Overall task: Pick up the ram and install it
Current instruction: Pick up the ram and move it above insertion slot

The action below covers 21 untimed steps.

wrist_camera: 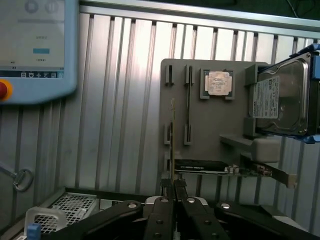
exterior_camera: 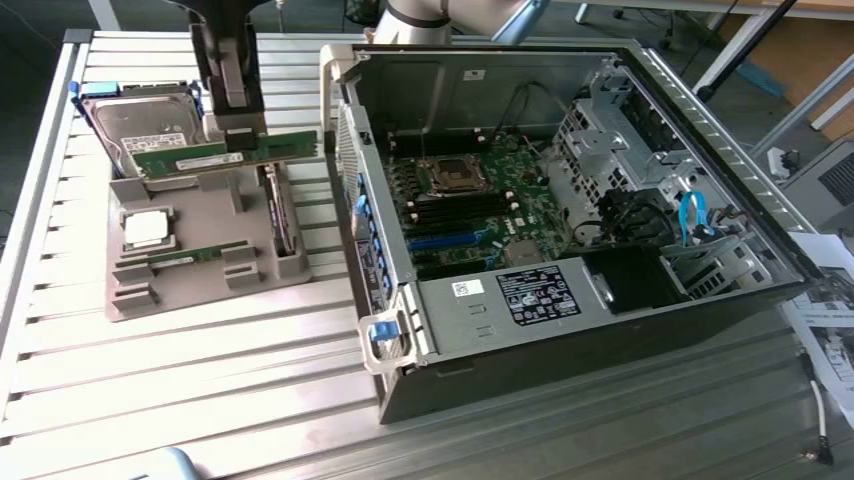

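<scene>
Exterior view: hand [exterior_camera: 244, 140] grips ram [exterior_camera: 187, 160]; grey holder [exterior_camera: 200, 290] beneath.

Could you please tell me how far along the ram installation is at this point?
Done: the gripper is shut on the ram, which looks lifted above the grey holder. In hand: the ram hangs beside the open computer case, outside it. Left: seating it in the motherboard, where it has not yet arrived.

Exterior high oblique, wrist looking down, both share grey tray [exterior_camera: 200, 238] [wrist_camera: 210, 125]
</scene>
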Motion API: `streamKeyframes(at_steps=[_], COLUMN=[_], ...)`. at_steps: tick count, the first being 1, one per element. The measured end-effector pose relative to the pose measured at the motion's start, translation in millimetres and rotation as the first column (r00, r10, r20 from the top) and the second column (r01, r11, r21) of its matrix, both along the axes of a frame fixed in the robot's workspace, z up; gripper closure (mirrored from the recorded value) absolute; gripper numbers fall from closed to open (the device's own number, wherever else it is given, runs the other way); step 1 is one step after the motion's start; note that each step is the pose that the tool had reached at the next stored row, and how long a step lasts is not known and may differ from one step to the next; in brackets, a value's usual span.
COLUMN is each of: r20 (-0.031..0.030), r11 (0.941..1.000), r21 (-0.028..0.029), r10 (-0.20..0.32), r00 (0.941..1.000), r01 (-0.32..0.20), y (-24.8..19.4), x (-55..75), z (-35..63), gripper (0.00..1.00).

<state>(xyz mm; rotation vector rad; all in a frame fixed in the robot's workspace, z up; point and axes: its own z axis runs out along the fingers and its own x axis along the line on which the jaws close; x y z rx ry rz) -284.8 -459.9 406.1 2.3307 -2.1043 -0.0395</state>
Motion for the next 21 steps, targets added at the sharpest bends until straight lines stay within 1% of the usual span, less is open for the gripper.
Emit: streamKeyframes(at_steps=[10,21], r20=[0.0000,0.0000], r11=[1.0000,1.0000], r21=[0.0000,0.0001], r10=[0.000,0.000], r00=[1.0000,1.0000], r01=[0.000,0.000], y=[0.0,0.0], x=[17.5,40.4], z=[0.0,0.0], gripper=[0.88,0.88])
